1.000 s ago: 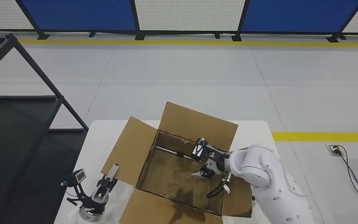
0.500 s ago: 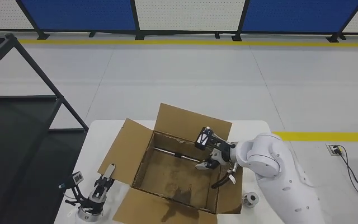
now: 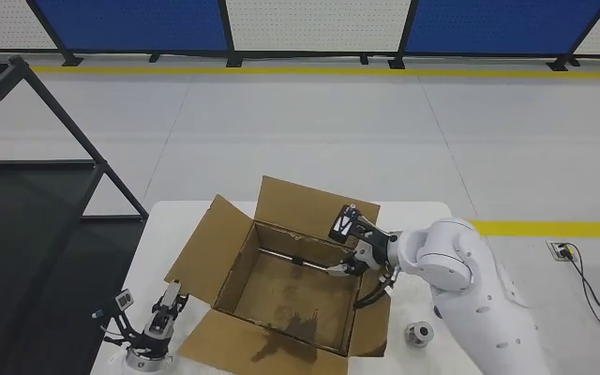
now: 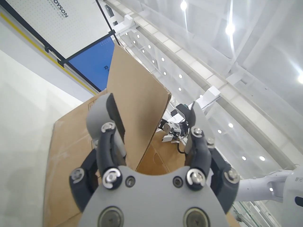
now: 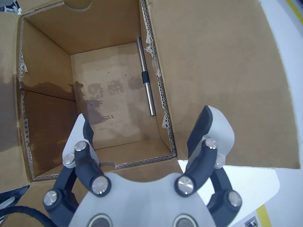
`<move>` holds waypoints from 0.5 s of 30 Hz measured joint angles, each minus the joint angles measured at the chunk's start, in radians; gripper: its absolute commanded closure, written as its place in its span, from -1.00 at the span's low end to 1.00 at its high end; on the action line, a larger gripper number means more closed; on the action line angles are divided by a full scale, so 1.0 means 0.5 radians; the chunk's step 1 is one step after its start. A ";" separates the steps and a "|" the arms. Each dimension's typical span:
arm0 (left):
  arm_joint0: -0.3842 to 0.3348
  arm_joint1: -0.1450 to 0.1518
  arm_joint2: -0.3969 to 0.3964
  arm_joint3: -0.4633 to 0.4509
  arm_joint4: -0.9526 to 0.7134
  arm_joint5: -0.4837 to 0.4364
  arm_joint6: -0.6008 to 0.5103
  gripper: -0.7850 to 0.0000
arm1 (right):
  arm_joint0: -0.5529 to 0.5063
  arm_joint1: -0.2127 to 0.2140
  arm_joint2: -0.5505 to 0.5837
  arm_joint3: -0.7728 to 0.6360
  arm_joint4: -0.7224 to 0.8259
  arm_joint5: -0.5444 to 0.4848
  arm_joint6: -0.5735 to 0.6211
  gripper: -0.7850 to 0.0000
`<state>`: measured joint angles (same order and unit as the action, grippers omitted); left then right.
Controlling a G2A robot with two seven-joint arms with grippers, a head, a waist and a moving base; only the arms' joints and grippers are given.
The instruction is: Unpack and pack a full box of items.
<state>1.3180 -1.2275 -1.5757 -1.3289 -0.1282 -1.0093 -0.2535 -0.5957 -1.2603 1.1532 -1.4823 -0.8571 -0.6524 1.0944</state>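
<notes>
Brown cardboard box [image 3: 314, 211] sits open on the white tabletop [image 3: 164, 234], one steel rod [image 5: 145, 76] (black-banded) along its far wall; we judge packing has begun. Right pincer [image 5: 144, 116] and left pincer [image 4: 151, 102] gape empty.

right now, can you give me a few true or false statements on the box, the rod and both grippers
1. The cardboard box has its flaps open. True.
2. A metal rod lies on the box floor along one wall. True.
3. The right gripper is shut on the rod. False: it is open and empty, above the box.
4. The left gripper is inside the box. False: it is open, outside the box beside a flap.
5. A small metal part sits on the table outside the box. True.
</notes>
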 measured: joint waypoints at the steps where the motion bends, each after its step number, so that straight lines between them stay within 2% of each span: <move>1: 0.012 0.001 -0.008 -0.013 -0.003 -0.001 0.004 -1.00 | 0.020 0.001 -0.001 0.013 0.014 -0.005 0.006 -1.00; 8: 0.167 0.021 -0.145 -0.204 -0.068 -0.006 0.039 -1.00 | 0.259 0.015 0.005 0.138 0.188 -0.004 0.145 -1.00; 15: 0.428 0.060 -0.376 -0.558 -0.237 0.038 -0.043 -1.00 | 0.563 0.053 -0.098 0.394 0.394 0.077 0.224 -1.00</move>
<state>1.5317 -1.1977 -1.7637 -1.6080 -0.2468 -0.9902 -0.2749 -0.3144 -1.2337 1.1044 -1.2853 -0.6601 -0.6137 1.2064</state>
